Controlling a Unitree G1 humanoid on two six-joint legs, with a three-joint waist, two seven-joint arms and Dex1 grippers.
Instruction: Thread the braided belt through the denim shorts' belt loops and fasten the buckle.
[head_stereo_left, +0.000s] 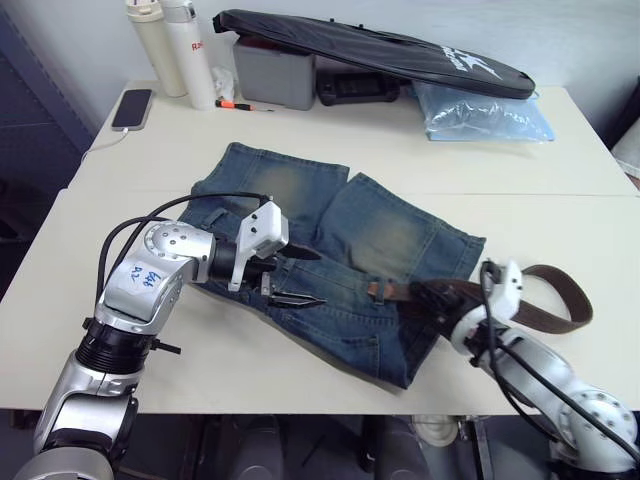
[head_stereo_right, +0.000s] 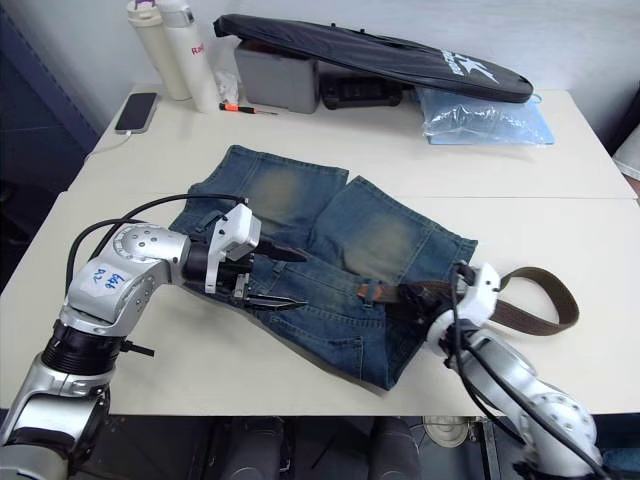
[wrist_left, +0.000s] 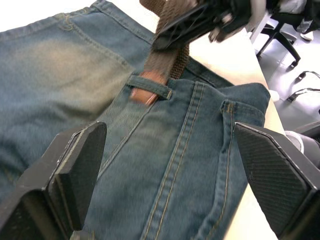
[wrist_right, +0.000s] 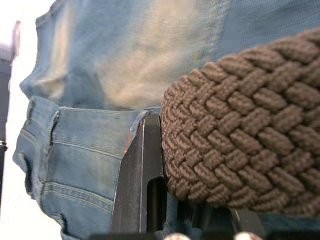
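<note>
Denim shorts (head_stereo_left: 340, 250) flat on the worktop (head_stereo_left: 560, 215)
Right pincer (head_stereo_left: 440, 296) pinches the braided belt (head_stereo_left: 545, 300) at the waistband, its tip under one belt loop (wrist_left: 150, 88); left pincer (head_stereo_left: 292, 278) hovers spread above.

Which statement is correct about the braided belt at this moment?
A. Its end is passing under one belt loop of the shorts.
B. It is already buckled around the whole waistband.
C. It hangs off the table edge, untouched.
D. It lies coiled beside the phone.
A: in the left wrist view the braided belt goes under a belt loop on the denim shorts, while the right gripper holds the belt.
</note>
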